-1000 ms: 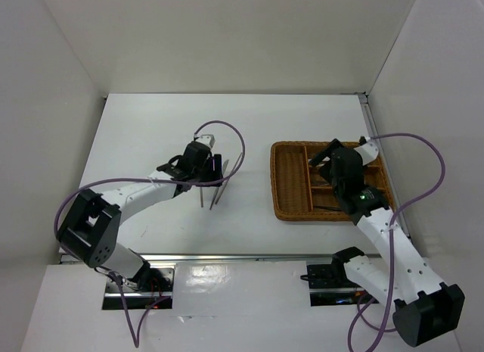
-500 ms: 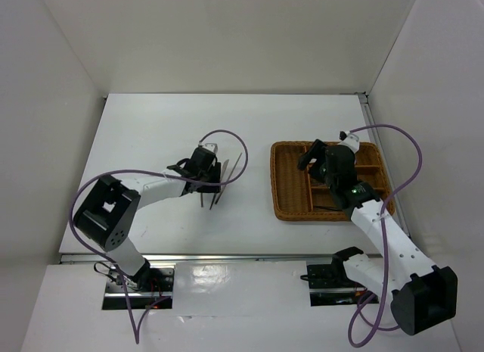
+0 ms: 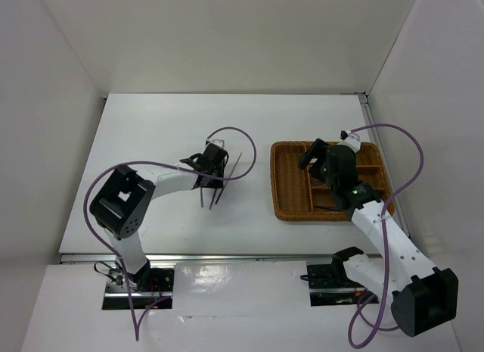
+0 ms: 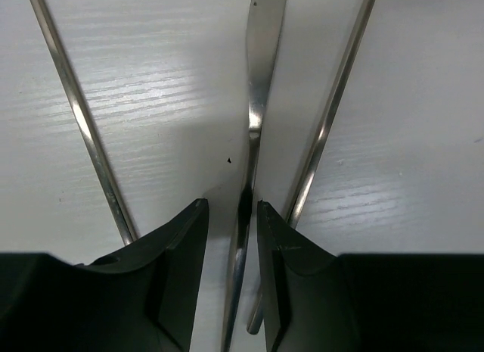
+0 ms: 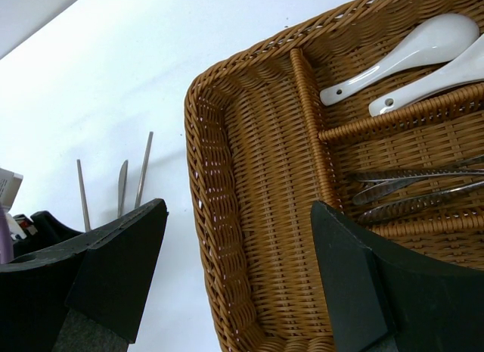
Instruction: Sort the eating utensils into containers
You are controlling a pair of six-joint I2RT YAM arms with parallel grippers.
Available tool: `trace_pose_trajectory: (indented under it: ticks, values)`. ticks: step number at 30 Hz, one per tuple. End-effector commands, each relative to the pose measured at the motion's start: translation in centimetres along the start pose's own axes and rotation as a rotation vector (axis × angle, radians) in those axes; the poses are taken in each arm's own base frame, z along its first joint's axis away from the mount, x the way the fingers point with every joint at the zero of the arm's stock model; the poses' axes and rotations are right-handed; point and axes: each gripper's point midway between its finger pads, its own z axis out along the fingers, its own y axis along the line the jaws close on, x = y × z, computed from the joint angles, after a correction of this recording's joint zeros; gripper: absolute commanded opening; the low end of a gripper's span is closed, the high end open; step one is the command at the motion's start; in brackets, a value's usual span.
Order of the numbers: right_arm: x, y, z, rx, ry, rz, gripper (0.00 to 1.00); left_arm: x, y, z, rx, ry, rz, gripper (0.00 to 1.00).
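Straddling a flat metal utensil left of the wicker tray, the left gripper stands narrowly apart, unclamped. The right gripper hangs spread wide above the tray.

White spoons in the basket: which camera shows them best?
Right wrist view: both white spoons lie large and clear in one compartment of the wicker tray. Overhead they are too small to pick out; the left wrist view misses them entirely.

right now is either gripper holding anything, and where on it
Nothing yet. Left gripper straddles the flat metal utensil at its narrow middle, unclamped; right gripper open, empty.
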Motion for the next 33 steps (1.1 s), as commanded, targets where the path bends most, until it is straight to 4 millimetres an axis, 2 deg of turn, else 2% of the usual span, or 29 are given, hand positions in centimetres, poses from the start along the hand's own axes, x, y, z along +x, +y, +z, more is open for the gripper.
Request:
trace_pose_trajectory:
  ticks: [1,6,8,10,11,12,15,17,18,19,20,22,23,25,26,27,29,30,33]
  values:
    - [-1.3,0.1,-0.1,-0.009,-0.061,-0.001,0.84,1.8,1.5,0.8,-0.095,0.074,0.045,0.44]
    - [-1.4,-0.1,-0.2,0.001,-0.069,0.000,0.84,2.7,1.6,1.2,-0.111,0.115,0.064,0.39]
    - [-1.4,-0.1,-0.2,0.001,-0.069,0.000,0.84,3.4,2.1,1.2,-0.134,0.138,0.072,0.33]
    - [-1.3,0.1,-0.3,-0.009,-0.061,-0.001,0.84,3.4,1.7,1.4,-0.130,0.138,0.080,0.29]
    - [-1.3,0.1,-0.3,-0.009,-0.061,-0.001,0.84,3.9,1.9,1.6,-0.139,0.157,0.085,0.22]
    - [-1.1,0.3,-0.3,-0.021,-0.052,0.008,0.84,4.0,1.8,1.5,-0.130,0.162,0.084,0.19]
    - [-0.9,2.1,-0.6,-0.098,-0.009,0.018,0.84,4.2,1.5,1.8,-0.123,0.171,0.084,0.18]
    - [-0.9,4.3,-1.1,-0.214,0.010,0.005,0.84,3.9,1.3,1.9,-0.118,0.160,0.071,0.18]
    - [-0.3,4.6,-0.9,-0.242,0.029,-0.008,0.84,3.4,0.9,1.6,-0.096,0.143,0.064,0.18]
    - [-0.5,5.4,-1.0,-0.292,0.017,-0.021,0.84,3.3,0.9,1.3,-0.093,0.138,0.053,0.18]
    - [0.4,6.3,-1.1,-0.349,0.048,-0.061,0.84,1.5,0.1,0.5,-0.062,0.079,0.037,0.18]
    - [1.1,7.4,-1.0,-0.412,0.064,-0.092,0.84,-0.3,-0.6,-0.8,-0.031,0.020,0.011,0.18]
    - [1.8,8.3,-1.3,-0.468,0.087,-0.126,0.84,-2.1,-1.0,-2.2,-0.011,-0.040,-0.004,0.18]
    - [2.9,10.2,-1.5,-0.549,0.110,-0.164,0.86,-4.3,-1.8,-4.1,0.027,-0.108,-0.043,0.18]
    - [3.3,10.8,-1.5,-0.570,0.108,-0.191,0.86,-6.5,-2.8,-6.1,0.085,-0.176,-0.062,0.18]
    - [4.5,11.7,-1.6,-0.606,0.124,-0.215,0.86,-7.3,-3.6,-7.2,0.132,-0.203,-0.086,0.18]
    - [5.6,12.9,-1.7,-0.649,0.129,-0.261,0.86,-8.8,-4.4,-9.0,0.191,-0.261,-0.131,0.18]
    - [6.7,14.1,-2.0,-0.690,0.141,-0.286,0.86,-10.0,-5.0,-10.7,0.244,-0.314,-0.153,0.18]
    - [8.5,15.6,-2.4,-0.753,0.157,-0.338,0.87,-10.9,-5.9,-13.0,0.314,-0.379,-0.193,0.18]
